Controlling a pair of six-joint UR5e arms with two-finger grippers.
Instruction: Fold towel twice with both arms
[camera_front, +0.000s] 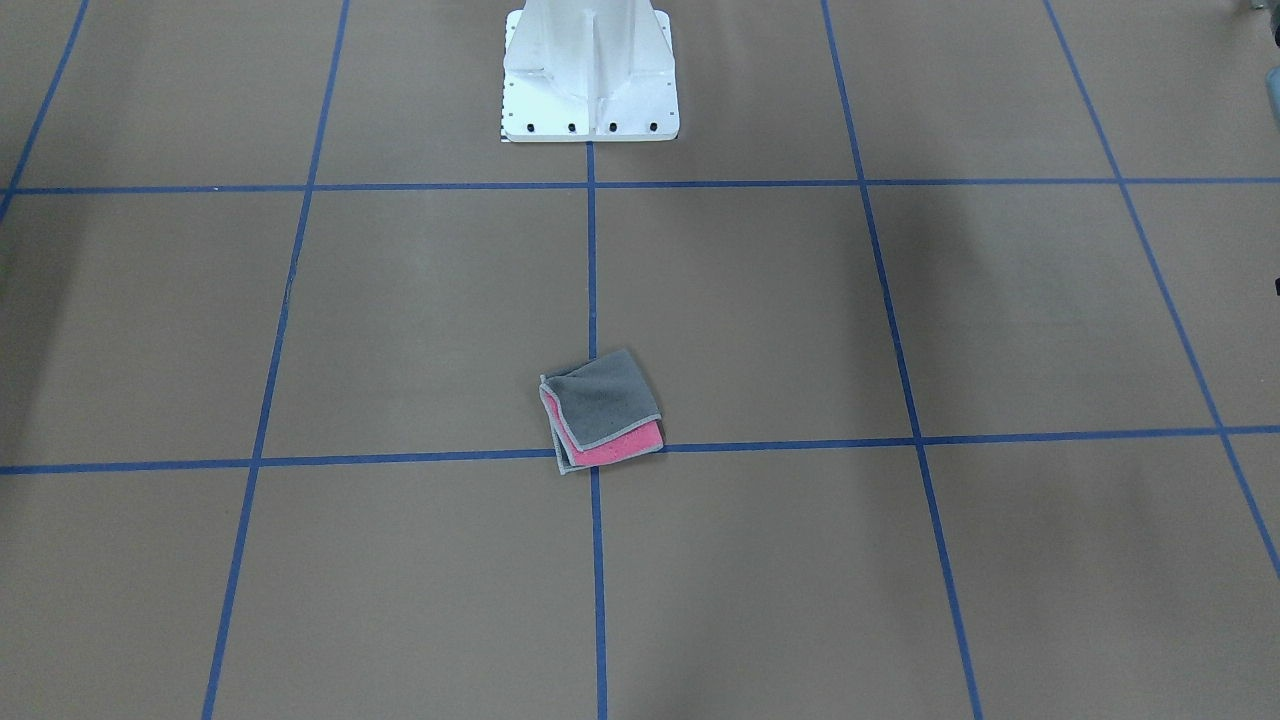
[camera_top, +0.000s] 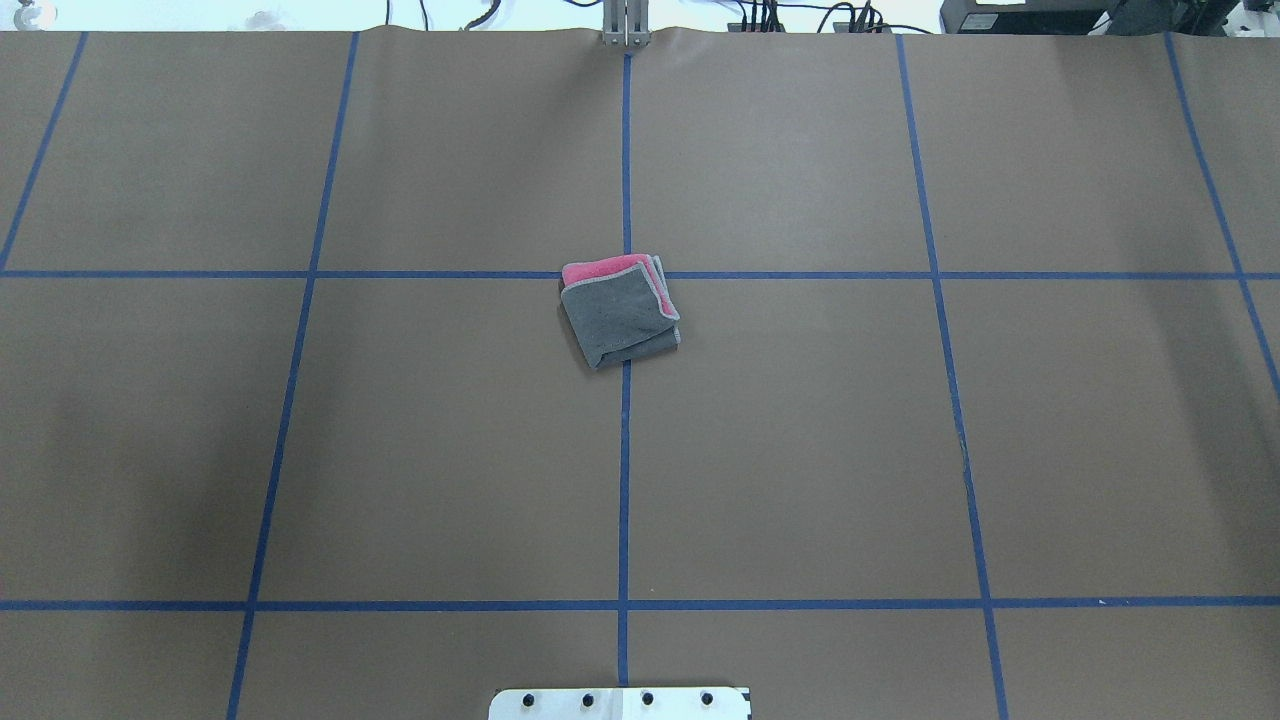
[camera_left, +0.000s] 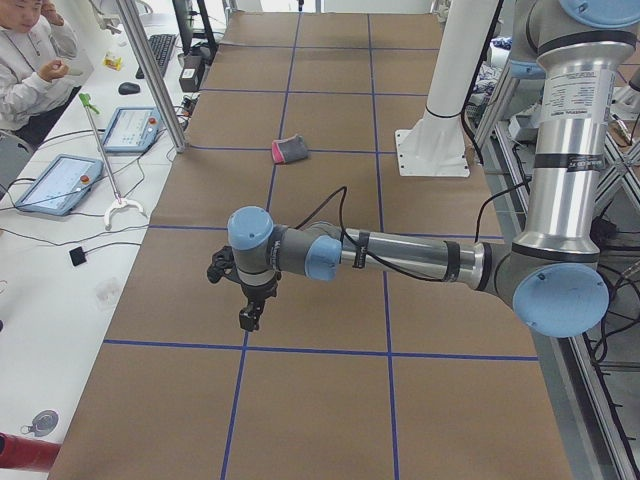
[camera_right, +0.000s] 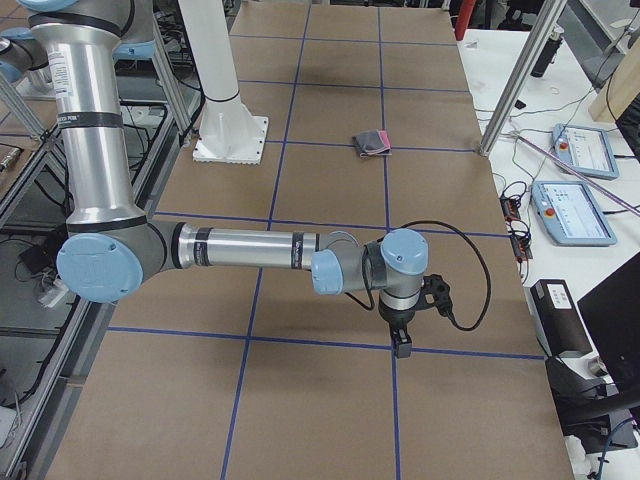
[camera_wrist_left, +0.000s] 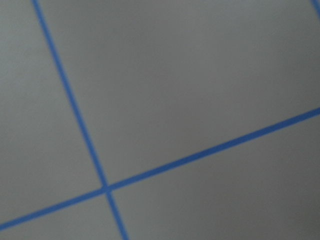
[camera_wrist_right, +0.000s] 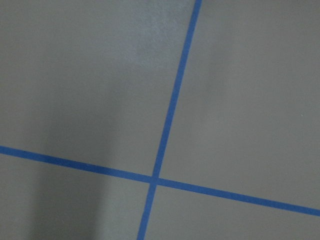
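Though layered, squarish terry towel (camera_front: 603, 410)

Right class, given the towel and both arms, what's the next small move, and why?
Probably none on the towel: it already lies in a quartered stack, grey on top, pink edge peeking out. The left claw and right claw hang far from it; I'd leave them parked.

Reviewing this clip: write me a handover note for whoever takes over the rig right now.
Left gripper: over bare table near one end, far from the towel; cannot tell whether it is open or shut.
Right gripper: likewise at the opposite end.
Towel: where the central blue tape lines cross, a small layered square, grey up, pink edge showing.
Done: both folds appear made.
Left: probably nothing; layers sit slightly misaligned.
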